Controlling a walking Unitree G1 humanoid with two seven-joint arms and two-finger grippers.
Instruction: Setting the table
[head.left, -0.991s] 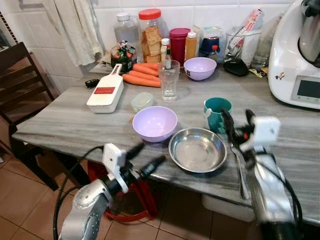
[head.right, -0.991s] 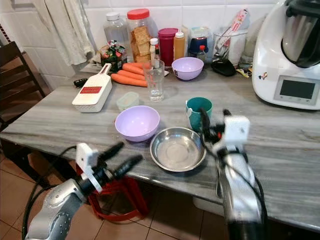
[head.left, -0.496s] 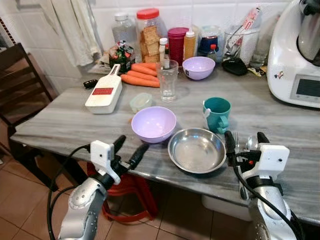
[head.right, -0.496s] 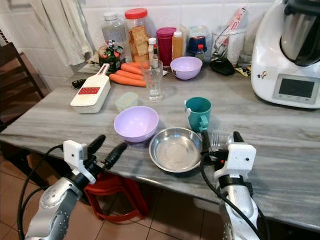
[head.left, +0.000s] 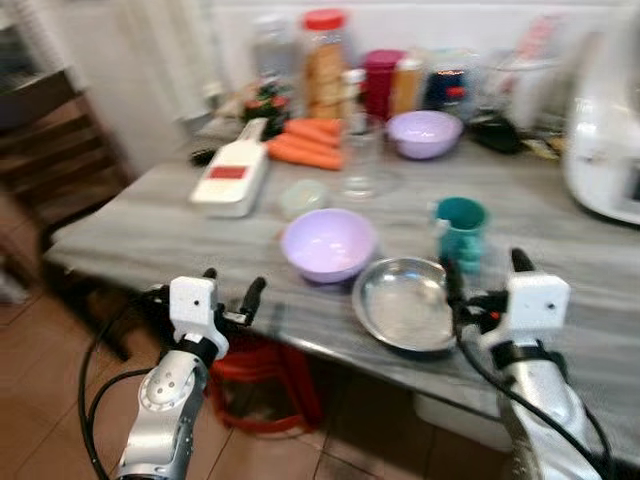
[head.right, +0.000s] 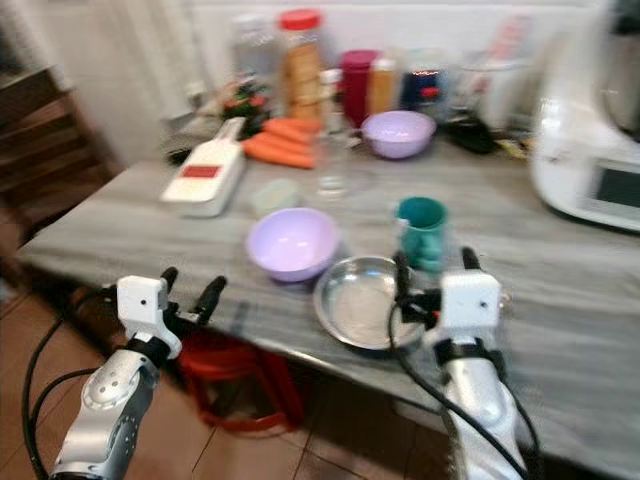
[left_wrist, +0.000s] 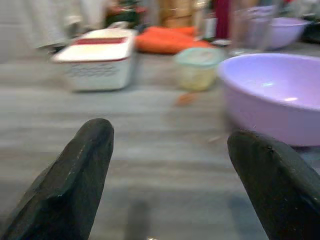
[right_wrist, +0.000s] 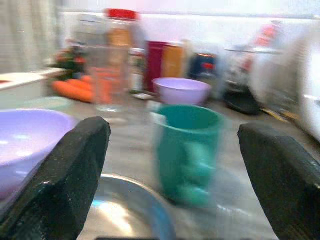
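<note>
Fingers of the right hand (head.right: 431, 276) stand wide apart with nothing between them, hovering over the table's near edge just beside the steel dish (head.right: 362, 301); its wrist camera looks straight at the teal mug (right_wrist: 187, 152), with the dish rim below. The left hand (head.left: 228, 297) is likewise spread and empty, held low at the table's front edge, facing the bare table to the left of the nearer lilac bowl (left_wrist: 272, 95).

My guess is that the mug or the dish is next to be picked up. For the mug, I would bring the fingers in level around its body, clear of the handle, and close gently; the dish is shallow and slick, so a grip on its rim could slip.

Beyond these, a clear glass (head.right: 333, 160), a second lilac bowl (head.right: 398, 133), carrots (head.right: 281, 143), a white slicer (head.right: 205, 178) and a small lidded tub (head.left: 303, 196) sit on the grey streaked table (head.right: 150, 225). Jars and bottles line the tiled wall, a white kitchen machine (head.right: 592, 150) stands at the right, a dark chair (head.left: 70, 150) at the left, a red stool (head.right: 240, 390) underneath. Everything looks blurred.
</note>
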